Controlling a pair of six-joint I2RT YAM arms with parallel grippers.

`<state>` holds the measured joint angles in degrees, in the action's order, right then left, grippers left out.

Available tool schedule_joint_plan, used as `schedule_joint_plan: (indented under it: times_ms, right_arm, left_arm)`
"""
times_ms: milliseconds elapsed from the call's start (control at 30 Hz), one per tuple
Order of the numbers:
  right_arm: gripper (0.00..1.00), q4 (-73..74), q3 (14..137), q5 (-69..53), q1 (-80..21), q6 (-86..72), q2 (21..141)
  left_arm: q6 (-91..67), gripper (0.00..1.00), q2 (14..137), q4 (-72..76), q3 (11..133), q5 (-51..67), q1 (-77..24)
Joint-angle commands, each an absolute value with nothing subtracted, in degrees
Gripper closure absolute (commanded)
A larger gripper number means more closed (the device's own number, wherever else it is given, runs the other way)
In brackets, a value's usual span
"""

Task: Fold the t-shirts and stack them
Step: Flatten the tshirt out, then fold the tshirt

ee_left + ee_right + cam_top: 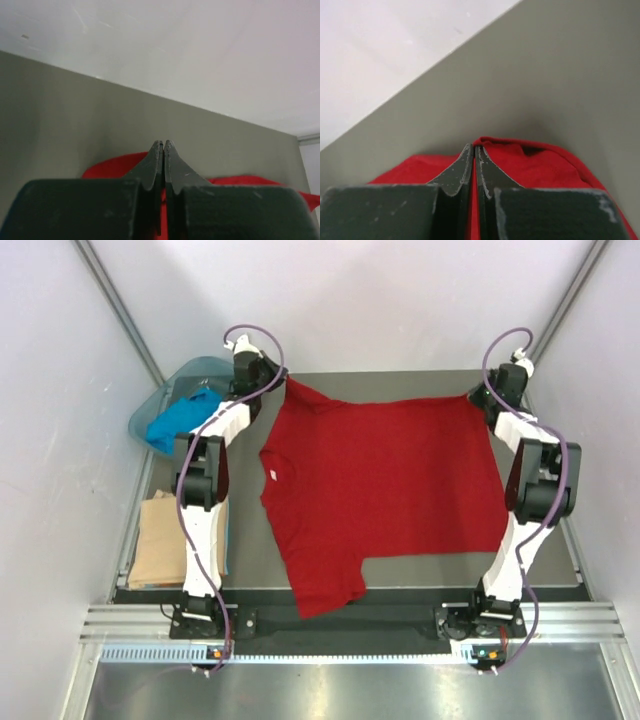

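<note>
A deep red t-shirt point(380, 480) lies spread across the middle of the grey table, its white neck label point(271, 475) at the left and one sleeve hanging toward the near edge. My left gripper point(277, 379) is shut on the shirt's far-left corner; red cloth point(107, 167) shows between and behind its jaws. My right gripper point(480, 396) is shut on the far-right corner, with red cloth point(545, 167) bunched beside its fingers. A bright blue t-shirt point(180, 420) lies crumpled in the basin. A tan t-shirt point(160, 540) lies folded at the left.
A translucent teal plastic basin point(205, 370) stands at the far left corner. White walls close in the table on three sides. The table's far edge point(200, 107) meets the back wall just ahead of both grippers.
</note>
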<state>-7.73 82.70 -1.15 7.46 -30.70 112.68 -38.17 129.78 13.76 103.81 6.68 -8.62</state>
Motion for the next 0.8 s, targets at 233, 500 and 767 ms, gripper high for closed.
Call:
schedule_joint_plan:
  times_ms: [233,500,767]
  right_arm:
    - [1.0,-14.0,99.0,-10.9,10.9,-35.0,124.7]
    - [1.0,-13.5,97.1,-10.2,11.8,-36.3,123.7]
    - [1.0,-4.5,98.7,-11.2,13.4,-35.7,121.5]
  left_arm:
    - [-48.5,1.0,138.2,13.7,122.5,6.0,-8.5]
    - [-59.6,1.0,128.3,2.2,112.0,4.3,-8.8]
    - [-64.4,1.0,119.8,-1.5,99.6,2.2,-9.9]
